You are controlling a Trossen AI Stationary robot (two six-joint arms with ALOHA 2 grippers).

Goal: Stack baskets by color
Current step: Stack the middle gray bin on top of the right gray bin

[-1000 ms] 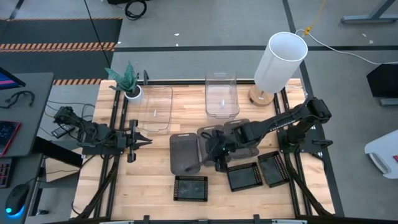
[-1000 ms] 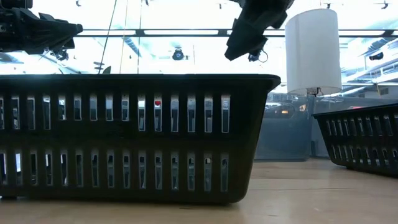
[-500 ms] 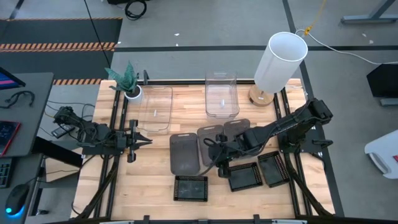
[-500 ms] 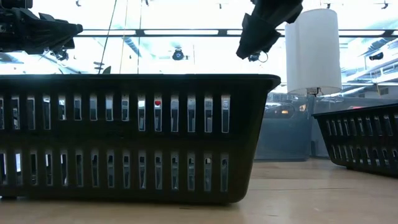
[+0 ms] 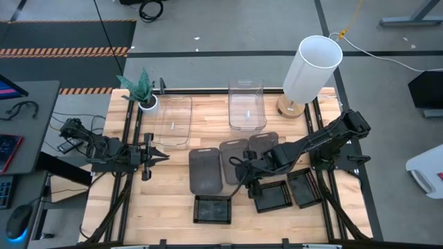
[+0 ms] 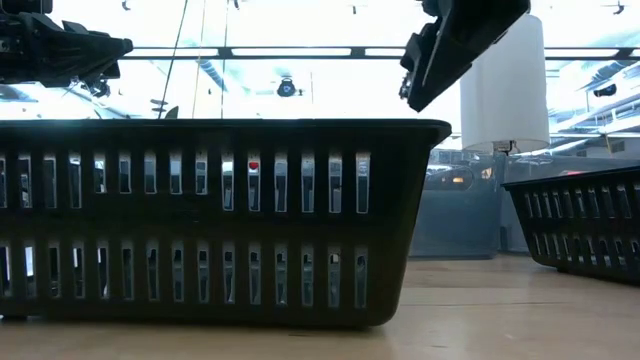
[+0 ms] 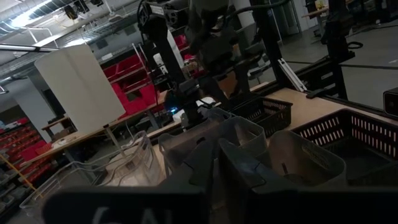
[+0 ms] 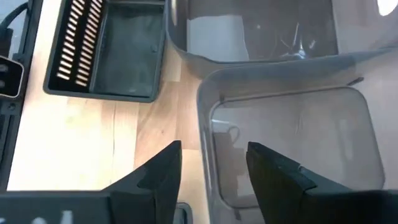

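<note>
Three smoky dark-grey baskets (image 5: 205, 170) (image 5: 232, 153) (image 5: 264, 142) rest bottom-down mid-table. Two clear baskets (image 5: 173, 122) (image 5: 247, 105) lie behind them. Three black mesh baskets (image 5: 212, 209) (image 5: 272, 198) (image 5: 304, 187) stand toward the near edge. My right gripper (image 5: 246, 180) (image 8: 211, 171) is open and slants down, its fingers on either side of the near short wall (image 8: 203, 118) of the middle smoky basket (image 8: 292, 143); I see no touch. My left gripper (image 5: 160, 155) (image 6: 120, 45) waits shut and level at the table's left, above the table.
A white cylindrical lamp (image 5: 311, 68) stands at the far right corner and a small potted plant (image 5: 142, 90) at the far left. The nearest mesh basket (image 6: 220, 220) fills most of the low view. Bare wood (image 8: 81, 143) lies between the mesh and smoky baskets.
My right gripper has drifted a little toward the table's near right, away from the leftmost smoky basket, and has tipped somewhat. The baskets and my left arm have stayed where they were.
</note>
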